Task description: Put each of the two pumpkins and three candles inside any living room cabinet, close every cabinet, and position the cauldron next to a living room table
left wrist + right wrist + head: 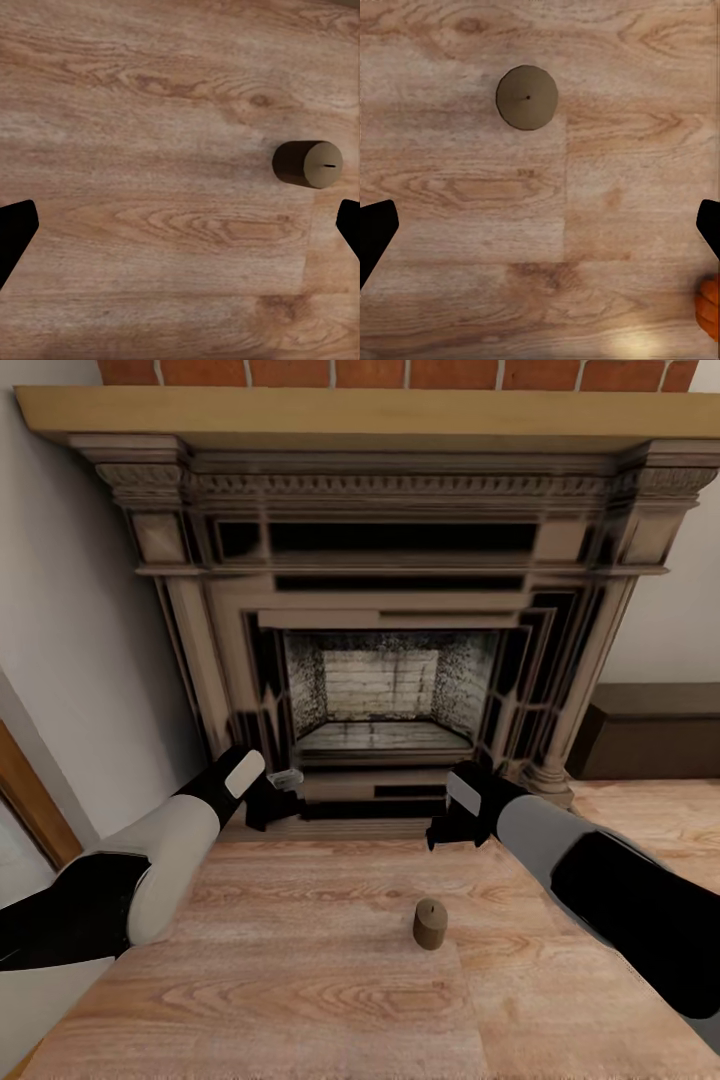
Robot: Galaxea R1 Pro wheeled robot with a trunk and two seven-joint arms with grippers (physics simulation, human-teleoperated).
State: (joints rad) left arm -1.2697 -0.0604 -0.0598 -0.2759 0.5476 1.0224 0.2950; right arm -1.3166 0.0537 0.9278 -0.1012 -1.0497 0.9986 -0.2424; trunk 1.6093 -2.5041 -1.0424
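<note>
Standing upright on the light wood floor (300, 980) is one tan candle (430, 923), alone in front of the stone fireplace (385, 610) and between the two arms. Both arms are hovering above the boards: the left fingers (272, 800) and the right fingers (452, 828) are spread wide, holding nothing. One orange pumpkin (708, 307) is peeking in at the right wrist view's edge. A dark cabinet (650, 730) is sitting beside the fireplace.

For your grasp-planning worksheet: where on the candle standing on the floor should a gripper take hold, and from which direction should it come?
Grip the candle across its round side wall, descending from above. It stands upright and alone on the wood floor, wick up, and the open right gripper already looks almost straight down on its top.
</note>
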